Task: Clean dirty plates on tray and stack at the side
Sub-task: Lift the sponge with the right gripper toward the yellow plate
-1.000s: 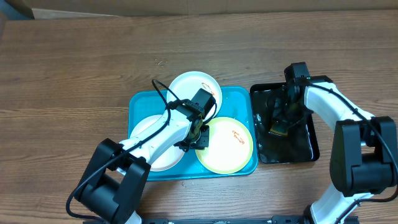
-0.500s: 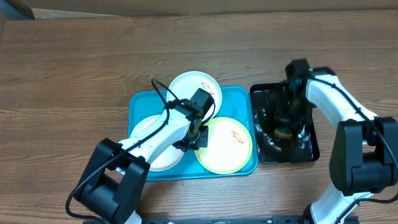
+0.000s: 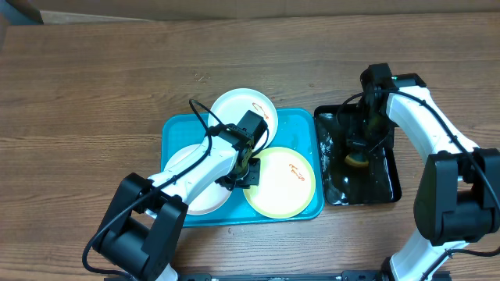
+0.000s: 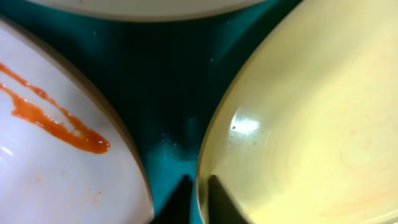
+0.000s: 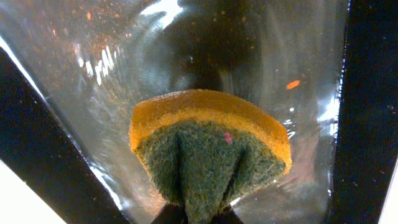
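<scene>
Broadly, the brown wooden worktop (image 3: 94, 86) is carrying the large turquoise-blue rectangular plastic tray (image 3: 301, 123), with a smaller black tray (image 3: 387, 183) sitting just beside it at 3 o'clock. Three round shallow plates are lying on the turquoise tray, orange smears showing on them: a white plate (image 3: 234, 109) at 12 o'clock overhanging the rim, a second white plate (image 3: 209, 199) at 8 o'clock partly under the left arm, and a pale yellow-green plate (image 3: 281, 187) at 4 o'clock. A wet yellow-and-green sponge (image 5: 211, 143) is hanging over the black tray, pinched in the right tool (image 5: 199, 214). The left tool (image 4: 199, 202) is gripping narrowly across the yellow-green plate's 9 o'clock rim.
</scene>
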`<state>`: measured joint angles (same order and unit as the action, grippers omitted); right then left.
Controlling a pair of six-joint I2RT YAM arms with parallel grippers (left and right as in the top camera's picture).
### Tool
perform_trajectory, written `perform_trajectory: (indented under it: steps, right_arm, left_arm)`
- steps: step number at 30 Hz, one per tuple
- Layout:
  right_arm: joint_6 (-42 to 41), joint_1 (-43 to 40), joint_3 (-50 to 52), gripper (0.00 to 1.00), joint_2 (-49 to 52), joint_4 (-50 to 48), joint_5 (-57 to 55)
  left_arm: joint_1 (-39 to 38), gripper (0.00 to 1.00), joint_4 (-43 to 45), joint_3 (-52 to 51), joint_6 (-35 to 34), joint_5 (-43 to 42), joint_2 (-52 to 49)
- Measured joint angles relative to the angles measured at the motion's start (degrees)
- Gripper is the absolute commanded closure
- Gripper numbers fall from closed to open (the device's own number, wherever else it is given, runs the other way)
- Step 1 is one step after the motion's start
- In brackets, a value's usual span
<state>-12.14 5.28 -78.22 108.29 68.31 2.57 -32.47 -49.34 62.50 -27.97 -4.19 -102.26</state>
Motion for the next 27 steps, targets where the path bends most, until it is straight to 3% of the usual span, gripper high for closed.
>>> perform_trajectory:
  steps: [27]
  right_arm:
    - [-1.46, 0.02, 0.0, 0.96, 0.0, 2.1, 0.26]
  left_arm:
    - [0.0, 0.59, -0.17, 0.0, -0.33, -0.33, 0.0]
